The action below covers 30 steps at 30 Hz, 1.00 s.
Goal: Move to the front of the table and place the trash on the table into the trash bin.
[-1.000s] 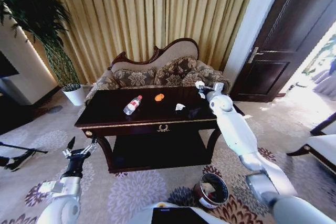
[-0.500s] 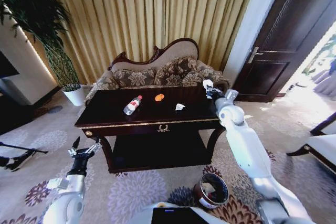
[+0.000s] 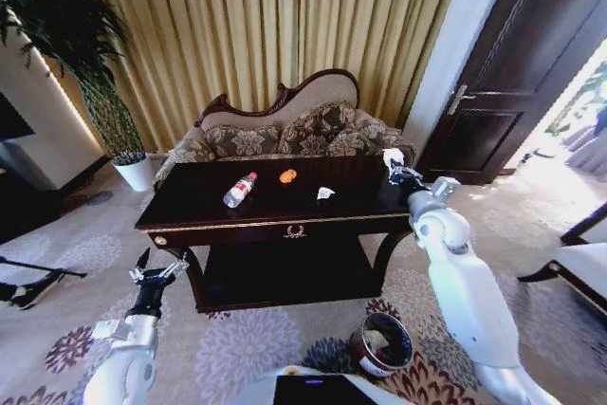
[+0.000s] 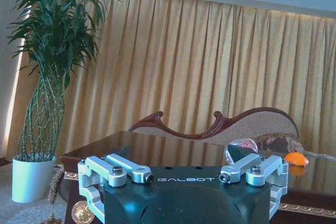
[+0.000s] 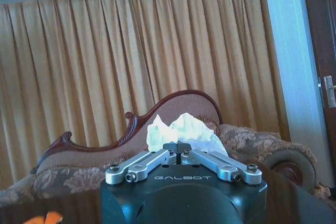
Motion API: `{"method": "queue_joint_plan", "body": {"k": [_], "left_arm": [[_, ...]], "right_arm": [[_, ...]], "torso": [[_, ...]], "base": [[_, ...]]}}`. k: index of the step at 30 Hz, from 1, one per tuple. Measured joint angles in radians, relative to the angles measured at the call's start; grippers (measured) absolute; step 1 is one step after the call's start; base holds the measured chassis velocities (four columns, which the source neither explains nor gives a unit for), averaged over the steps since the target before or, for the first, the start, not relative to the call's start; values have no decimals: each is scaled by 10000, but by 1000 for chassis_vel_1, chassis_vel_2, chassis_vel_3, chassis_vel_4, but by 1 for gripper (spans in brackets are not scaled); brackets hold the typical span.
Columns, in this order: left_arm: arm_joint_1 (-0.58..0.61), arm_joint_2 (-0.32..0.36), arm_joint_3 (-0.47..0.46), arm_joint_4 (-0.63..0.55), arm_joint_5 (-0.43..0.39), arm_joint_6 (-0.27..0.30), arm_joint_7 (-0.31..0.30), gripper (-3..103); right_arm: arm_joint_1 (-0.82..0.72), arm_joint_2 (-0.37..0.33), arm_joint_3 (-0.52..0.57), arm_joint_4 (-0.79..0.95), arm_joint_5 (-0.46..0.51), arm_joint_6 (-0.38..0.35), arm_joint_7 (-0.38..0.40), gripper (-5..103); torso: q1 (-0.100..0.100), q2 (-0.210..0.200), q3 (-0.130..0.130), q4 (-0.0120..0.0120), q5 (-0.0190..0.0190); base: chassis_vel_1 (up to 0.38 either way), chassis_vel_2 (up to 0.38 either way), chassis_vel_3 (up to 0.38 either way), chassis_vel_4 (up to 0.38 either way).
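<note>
Right gripper (image 5: 177, 147) pinches a crumpled white scrap (image 5: 181, 130).

Bench (image 3: 190, 211): dark glossy wood, gold trim, gold emblem on drawer. Bottle (image 3: 239, 190): clear, red cap, red-white label. Orange piece (image 3: 287, 175). White scrap (image 3: 324, 193) on top. Second scrap (image 5: 184, 129), white, between silver fingers (image 5: 144, 164). Bin (image 3: 382, 343): dark brown, metallic rim. Carpet (image 3: 237, 348): beige with purple flowers. Curtains (image 3: 275, 26): gold.

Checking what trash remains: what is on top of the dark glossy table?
On the dark glossy table: a clear red-capped plastic bottle, a small orange piece and a white crumpled scrap. The right gripper holds another white scrap.
</note>
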Motion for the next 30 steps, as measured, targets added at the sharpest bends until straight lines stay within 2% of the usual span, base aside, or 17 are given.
{"method": "queue_joint_plan", "body": {"k": [25, 29, 30], "left_arm": [[-17, -12, 83, -25, 66, 44, -34, 100], [5, -4, 109, -31, 80, 44, -29, 100], [29, 11, 114, -47, 81, 44, -24, 100]], "right_arm": [[-1068, 221, -75, 394, -372, 237, -342, 0], [-1069, 72, -140, -8, -525, 677, -934, 0], [-1040, -55, -183, -229, -569, 894, -1304, 0]], "torso": [[0, 0, 0, 1, 0], [0, 0, 0, 1, 1], [-1, 0, 0, 0, 3]], "base": [[87, -94, -97, 90], [96, -98, -82, 116], [96, -118, -90, 109]]}}
